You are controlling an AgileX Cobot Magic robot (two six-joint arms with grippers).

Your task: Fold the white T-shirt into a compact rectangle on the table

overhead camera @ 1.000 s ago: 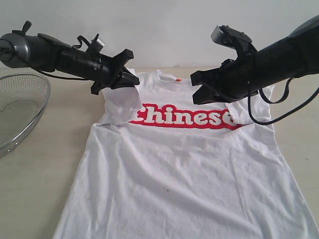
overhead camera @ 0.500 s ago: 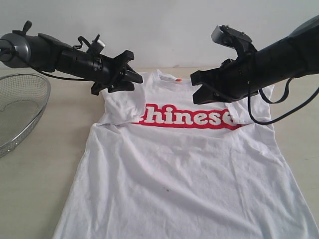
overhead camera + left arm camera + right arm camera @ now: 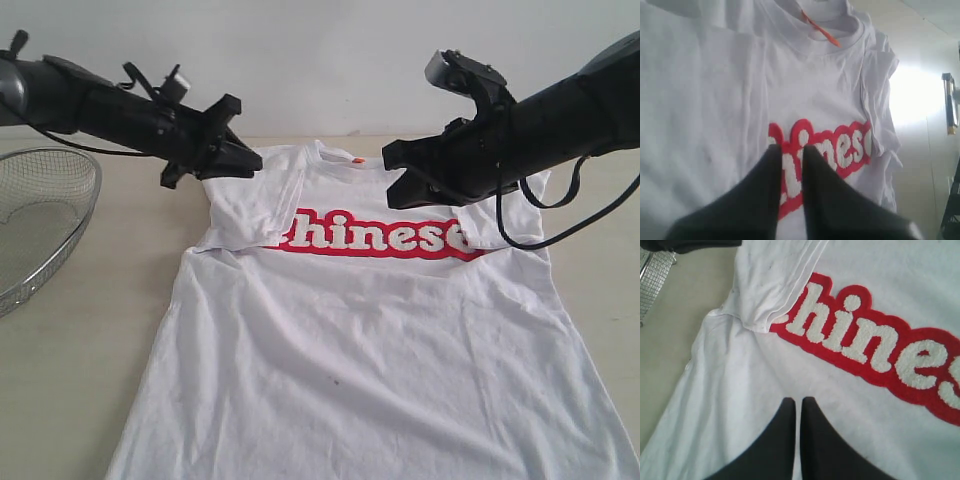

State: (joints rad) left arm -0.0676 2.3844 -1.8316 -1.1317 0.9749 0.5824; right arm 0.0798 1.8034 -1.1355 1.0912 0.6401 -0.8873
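Observation:
The white T-shirt [image 3: 370, 340] lies face up on the table [image 3: 90, 380], its red lettering [image 3: 380, 237] across the chest. Its left sleeve [image 3: 240, 215] is folded inward over the first letter. The orange neck tag [image 3: 820, 29] shows at the collar. My left gripper [image 3: 255, 160] hovers above that sleeve's shoulder, its jaws nearly together with nothing between them [image 3: 790, 150]. My right gripper [image 3: 390, 178] hangs over the right end of the lettering, shut and empty, above plain cloth [image 3: 799, 401]. The arm hides part of the right shoulder.
A round wire-mesh basket [image 3: 40, 220] stands at the table's left edge, and its rim also shows in the right wrist view [image 3: 655, 280]. A pale wall [image 3: 320, 60] rises behind the table. A cable [image 3: 540, 235] loops under the right arm.
The left gripper opened, dropping the sleeve onto the chest over the first letter, then drew back left and is closing again. The right arm has not moved.

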